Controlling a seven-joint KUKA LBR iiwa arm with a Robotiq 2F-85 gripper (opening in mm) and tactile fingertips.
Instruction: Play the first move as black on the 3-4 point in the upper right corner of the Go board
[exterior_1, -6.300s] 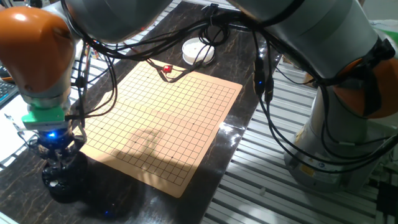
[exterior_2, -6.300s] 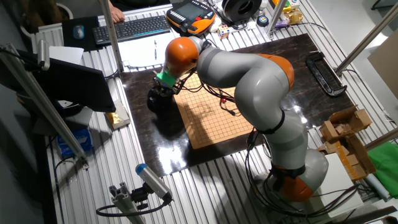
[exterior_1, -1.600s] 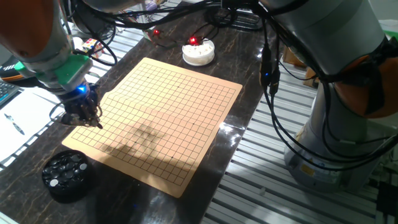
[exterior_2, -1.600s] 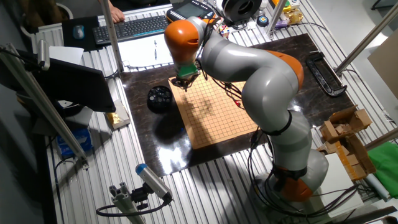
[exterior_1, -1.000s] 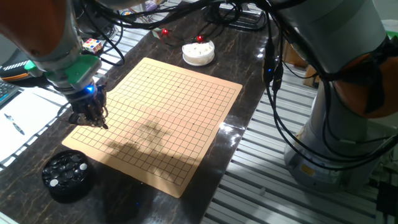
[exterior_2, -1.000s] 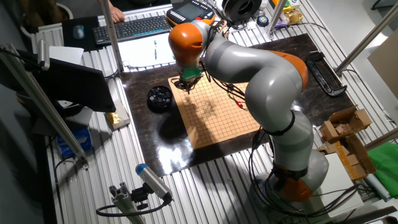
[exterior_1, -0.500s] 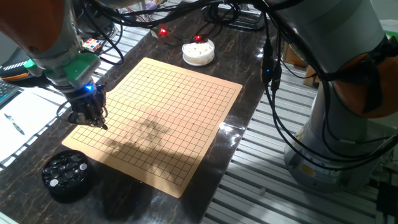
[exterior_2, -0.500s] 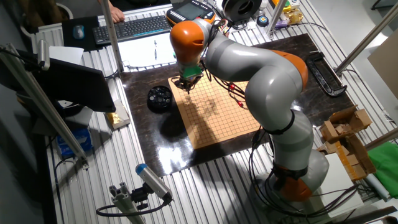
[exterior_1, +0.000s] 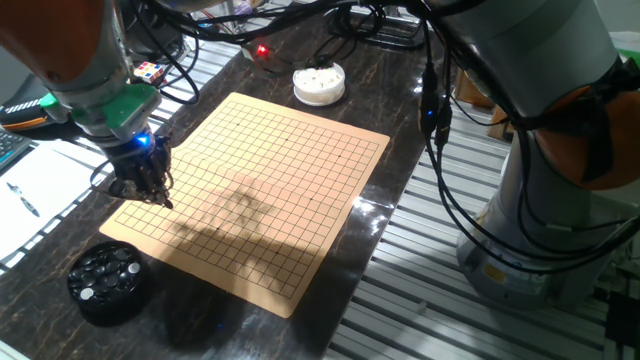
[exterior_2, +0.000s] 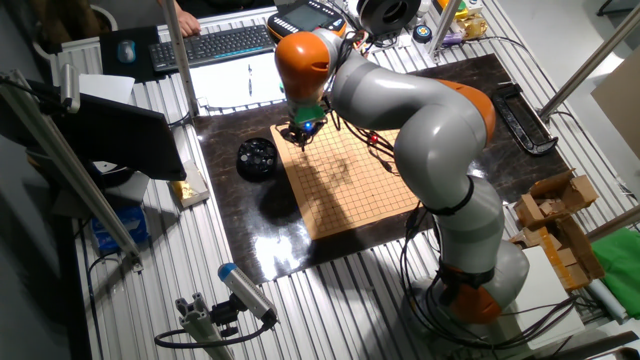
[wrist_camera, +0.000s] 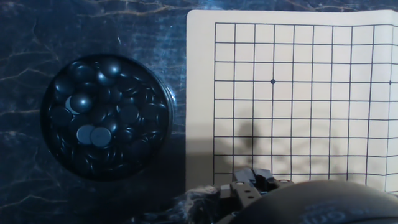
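Note:
The Go board (exterior_1: 262, 190) lies bare on the dark table; it also shows in the other fixed view (exterior_2: 345, 178) and the hand view (wrist_camera: 298, 93). My gripper (exterior_1: 141, 187) hovers low over the board's corner nearest the black bowl (exterior_1: 104, 282), also seen in the other fixed view (exterior_2: 300, 136). In the hand view its fingertips (wrist_camera: 239, 186) are drawn together at the bottom edge, over the board's edge rows. They appear fully shut, with no stone to be seen between them. The bowl (wrist_camera: 106, 118) holds several black stones.
A white bowl (exterior_1: 319, 83) stands beyond the board's far edge, next to cables. Black cables hang from the arm over the table's right edge (exterior_1: 432, 130). A keyboard (exterior_2: 215, 42) and paper lie beyond the table.
Since 6.3 s ago the gripper has left the black bowl and moved over the board's near corner. In the last second it has barely moved.

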